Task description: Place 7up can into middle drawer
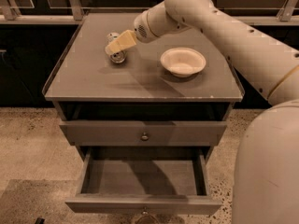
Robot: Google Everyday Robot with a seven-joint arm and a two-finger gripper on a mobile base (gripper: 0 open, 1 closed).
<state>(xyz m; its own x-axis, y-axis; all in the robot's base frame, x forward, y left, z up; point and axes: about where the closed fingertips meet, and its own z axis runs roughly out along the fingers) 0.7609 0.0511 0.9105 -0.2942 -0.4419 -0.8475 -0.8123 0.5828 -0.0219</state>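
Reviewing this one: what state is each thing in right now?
Can: on the cabinet top, partly hidden by the hand.
Hand: at the can, back left of the top.
Middle drawer: pulled open, empty.
Upper drawer: shut.
Bowl: upright, empty.
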